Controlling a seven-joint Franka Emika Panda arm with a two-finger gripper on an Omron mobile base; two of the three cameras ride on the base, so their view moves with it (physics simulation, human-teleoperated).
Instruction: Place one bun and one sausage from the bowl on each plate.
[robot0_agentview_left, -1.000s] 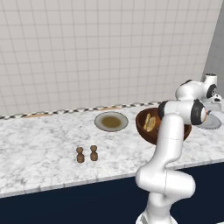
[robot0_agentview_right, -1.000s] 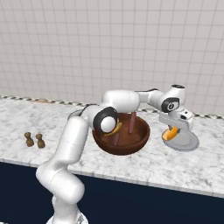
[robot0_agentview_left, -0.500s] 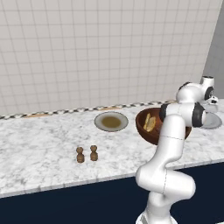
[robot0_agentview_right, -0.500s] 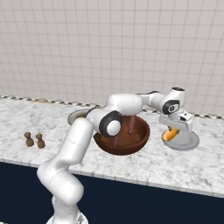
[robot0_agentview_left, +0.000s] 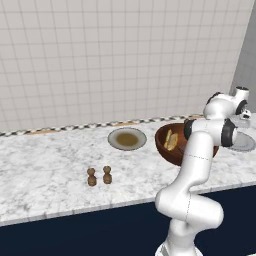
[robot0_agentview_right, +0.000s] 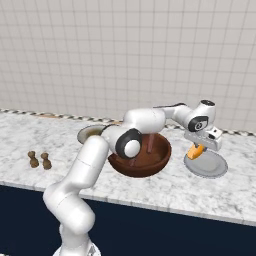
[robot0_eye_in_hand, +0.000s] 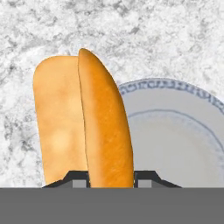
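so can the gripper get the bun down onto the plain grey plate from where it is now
Probably yes. The gripper holds the bun just above the near-left rim of the plain grey plate, and nothing lies on the plate or between them; a short shift inward should do.

Bowl: large, deep, glossy reddish-brown, upright on the marble counter; a pale bun and two dark sausages lean inside. Plate with brownish centre: flat on the counter, just left of the bowl. Plain grey plate: right of the bowl. A golden-orange split bun hangs tilted above its left rim, clamped at one end.
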